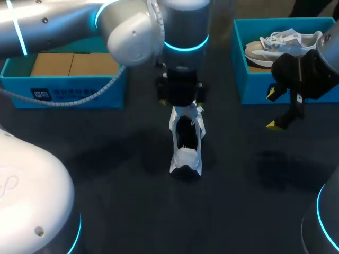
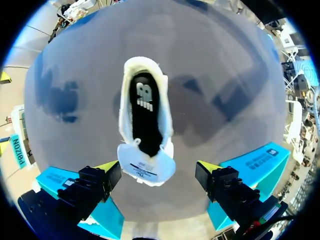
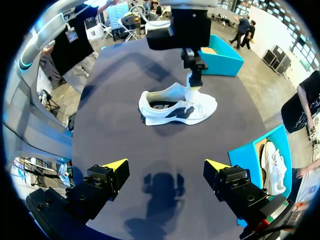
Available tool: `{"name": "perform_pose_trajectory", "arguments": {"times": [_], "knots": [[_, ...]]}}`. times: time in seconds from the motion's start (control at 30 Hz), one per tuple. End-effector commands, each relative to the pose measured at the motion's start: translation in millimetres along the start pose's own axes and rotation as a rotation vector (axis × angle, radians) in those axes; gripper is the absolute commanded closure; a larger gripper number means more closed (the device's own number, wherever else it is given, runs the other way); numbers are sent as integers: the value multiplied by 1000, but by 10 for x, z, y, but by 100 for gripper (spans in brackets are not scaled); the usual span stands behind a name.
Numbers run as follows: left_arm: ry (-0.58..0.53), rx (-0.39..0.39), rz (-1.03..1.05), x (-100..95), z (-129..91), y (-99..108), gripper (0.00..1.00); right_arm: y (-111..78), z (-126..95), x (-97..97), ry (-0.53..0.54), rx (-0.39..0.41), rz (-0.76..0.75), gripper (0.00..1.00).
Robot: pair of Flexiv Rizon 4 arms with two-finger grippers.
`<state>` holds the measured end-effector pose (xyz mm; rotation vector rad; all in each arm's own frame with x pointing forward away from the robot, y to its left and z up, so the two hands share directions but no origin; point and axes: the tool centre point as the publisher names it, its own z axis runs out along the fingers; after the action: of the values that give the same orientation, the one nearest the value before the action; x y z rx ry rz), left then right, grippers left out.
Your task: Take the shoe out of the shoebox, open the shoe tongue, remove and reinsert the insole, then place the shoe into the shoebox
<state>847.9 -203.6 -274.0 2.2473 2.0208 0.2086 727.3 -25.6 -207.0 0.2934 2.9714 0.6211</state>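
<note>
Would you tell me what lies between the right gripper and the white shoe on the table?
Only bare table separates the right gripper from the white shoe; the right wrist view shows this.

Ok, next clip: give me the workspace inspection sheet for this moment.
Surface: dark table, marked only by arm shadows.
Job's things: white shoe upright mid-table, tongue pulled out, dark insole inside; left shoebox holds only brown cardboard; right shoebox holds a second shoe.
Clutter: nothing seen.
Grippers: left claw open, tongue between its fingers, not clamped; right claw open, over bare table near the right shoebox.
Cables: ribbed hose hangs from the left arm across the left shoebox.
Surroundings: nothing seen reaching over the table.
</note>
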Motion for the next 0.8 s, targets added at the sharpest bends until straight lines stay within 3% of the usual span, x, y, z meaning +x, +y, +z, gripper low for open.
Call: {"name": "perform_pose_trajectory", "arguments": {"times": [0.03,0.2,0.23,0.33,0.63,0.7,0.8], "knots": [[31,9,-1,-11,-40,106,0,-1,9,8,-2,2,1,0],[56,14,-14,-37,102,234,2,-1,9,8,-2,2,1,0],[49,21,-21,-43,119,250,14,-1,9,8,-2,2,1,0],[51,30,-23,-76,203,284,25,-1,9,8,-2,2,1,0],[49,51,-19,-84,309,231,33,-1,9,8,-2,2,1,0],[51,56,-16,-84,347,214,46,-1,9,8,-2,2,1,0],[52,65,-15,-103,397,189,50,-1,9,8,-2,2,1,0]]}}
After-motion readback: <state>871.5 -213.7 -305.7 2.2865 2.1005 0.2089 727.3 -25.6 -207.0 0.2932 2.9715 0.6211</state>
